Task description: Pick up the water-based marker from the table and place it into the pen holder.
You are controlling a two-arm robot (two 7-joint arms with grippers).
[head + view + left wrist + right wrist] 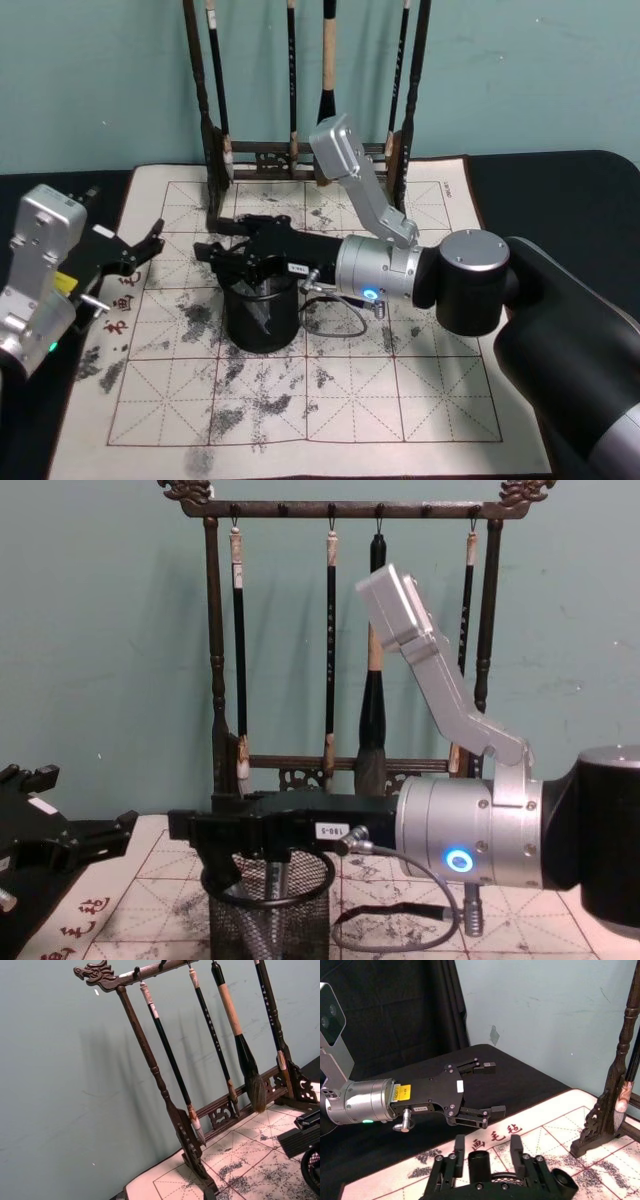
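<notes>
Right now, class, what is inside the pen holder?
In the chest view, a thin pale stick-like object shows through the mesh of the pen holder. The right gripper above the rim hides the opening, so the rest is unseen.

Calligraphy mat (pixel 540 1132) (red characters 毛, 毡)

Even light, soft shadows, perhaps slightly dim

Plain pale teal wall (pixel 100 660) behind, scuffed in spots. Table draped in black cloth (pixel 560 200), with a cream gridded calligraphy mat (pixel 400 400) on top, ink-stained and marked with red characters at one edge. Dark carved wooden brush rack (pixel 213 660) stands at the mat's far edge against the wall, brushes (pixel 331 640) hanging from it.
</notes>
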